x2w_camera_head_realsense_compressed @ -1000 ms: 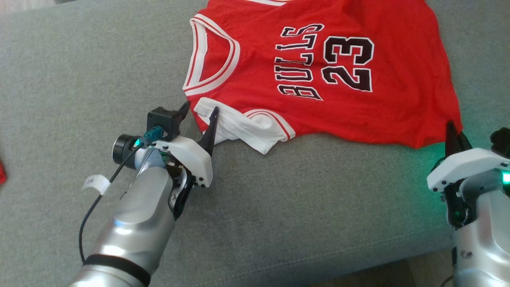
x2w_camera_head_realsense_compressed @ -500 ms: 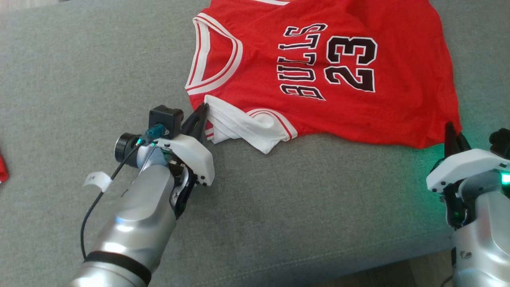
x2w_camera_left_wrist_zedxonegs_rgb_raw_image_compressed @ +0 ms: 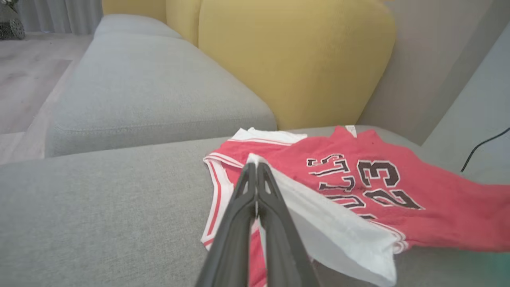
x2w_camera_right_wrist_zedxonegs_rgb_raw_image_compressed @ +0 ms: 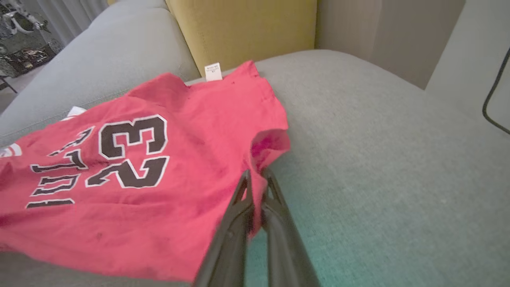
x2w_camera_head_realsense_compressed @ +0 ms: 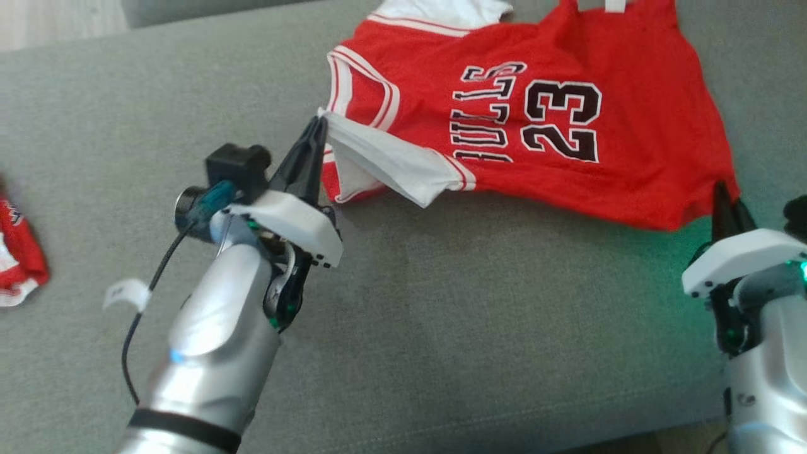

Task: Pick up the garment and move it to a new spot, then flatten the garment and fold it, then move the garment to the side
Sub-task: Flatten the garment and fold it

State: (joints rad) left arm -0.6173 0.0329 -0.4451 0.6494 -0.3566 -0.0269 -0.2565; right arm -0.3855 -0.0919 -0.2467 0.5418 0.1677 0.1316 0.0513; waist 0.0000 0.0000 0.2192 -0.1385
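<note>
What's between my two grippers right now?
Head view: the jersey, near edge stretched from the left gripper on its white sleeve to the right gripper on its hem corner.

Garment [x2w_camera_head_realsense_compressed: 637, 176] on sofa seat [x2w_camera_head_realsense_compressed: 441, 328], toward 1 o'clock; left gripper [x2w_camera_head_realsense_compressed: 319, 125] at its 9 o'clock edge, right gripper [x2w_camera_head_realsense_compressed: 719, 190] at 4 o'clock.

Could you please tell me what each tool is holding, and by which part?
Both hold the red jersey: the left tool pinches its white sleeve edge, the right tool a hem corner.
</note>
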